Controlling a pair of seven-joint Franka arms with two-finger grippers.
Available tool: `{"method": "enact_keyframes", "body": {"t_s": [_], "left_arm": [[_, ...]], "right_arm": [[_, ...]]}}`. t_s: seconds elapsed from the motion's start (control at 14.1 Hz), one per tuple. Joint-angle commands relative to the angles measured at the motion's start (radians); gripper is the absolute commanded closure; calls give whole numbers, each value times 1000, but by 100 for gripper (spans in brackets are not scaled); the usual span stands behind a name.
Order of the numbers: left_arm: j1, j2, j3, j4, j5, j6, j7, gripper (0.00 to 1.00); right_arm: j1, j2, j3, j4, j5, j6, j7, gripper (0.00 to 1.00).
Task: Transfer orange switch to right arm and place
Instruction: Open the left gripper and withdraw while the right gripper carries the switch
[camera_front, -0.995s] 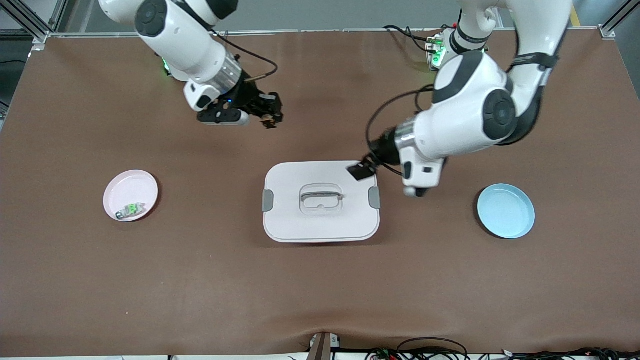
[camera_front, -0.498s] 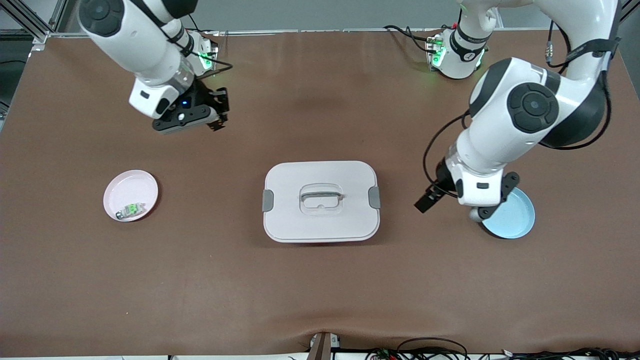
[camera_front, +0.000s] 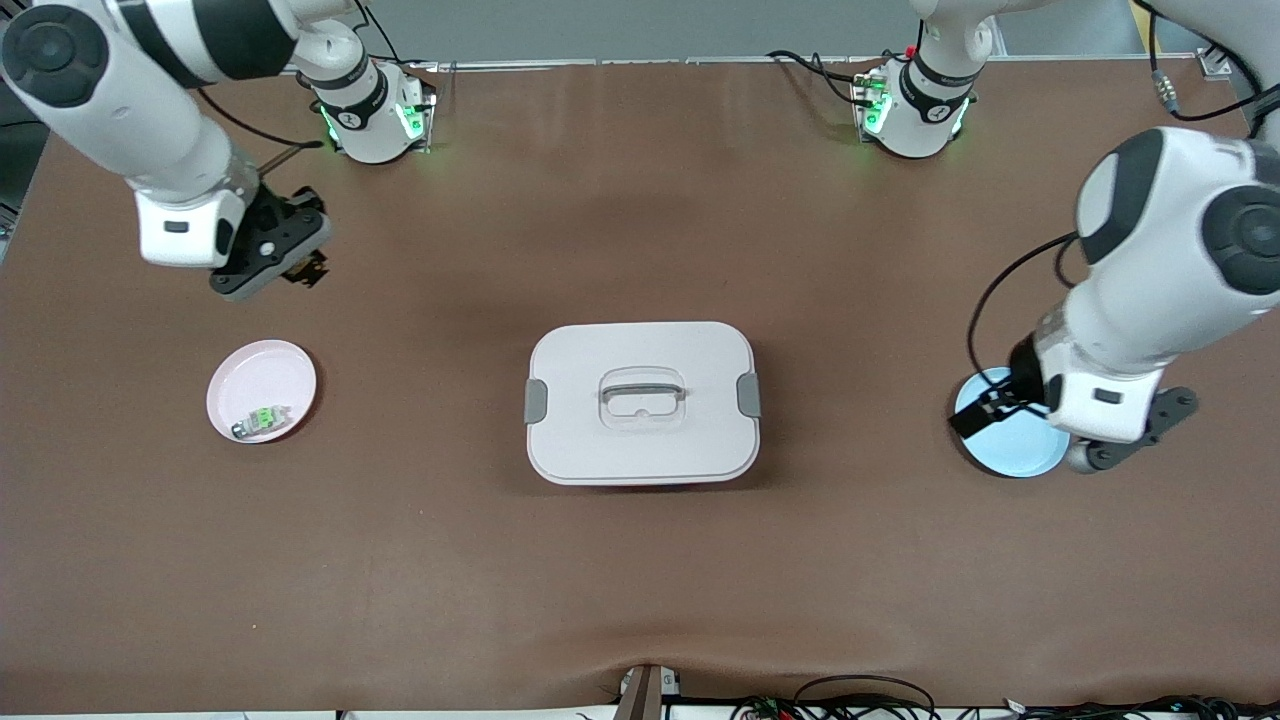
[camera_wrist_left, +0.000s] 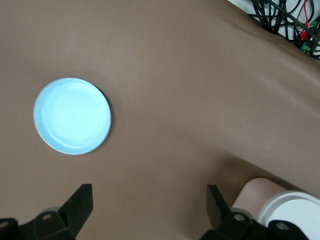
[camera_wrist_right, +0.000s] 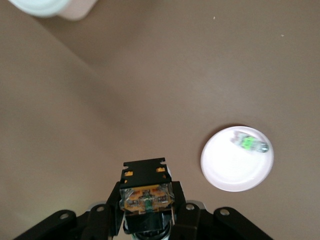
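The orange switch (camera_wrist_right: 146, 192), a small black block with an orange and clear middle, sits clamped between the fingers of my right gripper (camera_wrist_right: 147, 200). That gripper (camera_front: 302, 266) hangs over bare table toward the right arm's end, a little farther from the front camera than the pink plate (camera_front: 255, 362). In the right wrist view the pink plate (camera_wrist_right: 225, 170) lies off to one side of the held switch. My left gripper (camera_wrist_left: 149, 205) is open with nothing between its fingers. It hovers at the edge of the blue plate (camera_front: 1012, 450) toward the left arm's end.
A tiny part with a green middle (camera_front: 262, 419) lies in the pink plate. A white lidded box with a handle (camera_front: 640, 445) stands mid-table between the two plates. The blue plate (camera_wrist_left: 72, 115) holds nothing. Cables run along the table's front edge.
My right gripper carried the switch from above the box's far edge toward the pink plate. My left arm swung away from the box to the blue plate, still open.
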Motion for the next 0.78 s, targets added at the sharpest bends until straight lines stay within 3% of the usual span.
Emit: {"method": "enact_keyframes", "body": {"t_s": [0.0,0.21,0.5,0.71], "left_arm": [[47,-68,-5,-7,17,-48,131,0],[60,-119,-4,-6,17,-89,214,0],[90,-165,-8,-6,6,-154,322,0],[88,-206,-2,-14,-5,-165,421,0]], "right_arm": [[-52,-42,18,-65,-79,47,-150,84],[-154,-49,18,-153,-80,189,-357,84],[-290,-36,18,-303,-80,481,-609,86],[-336,26,18,-317,-80,549,-687,86]]}}
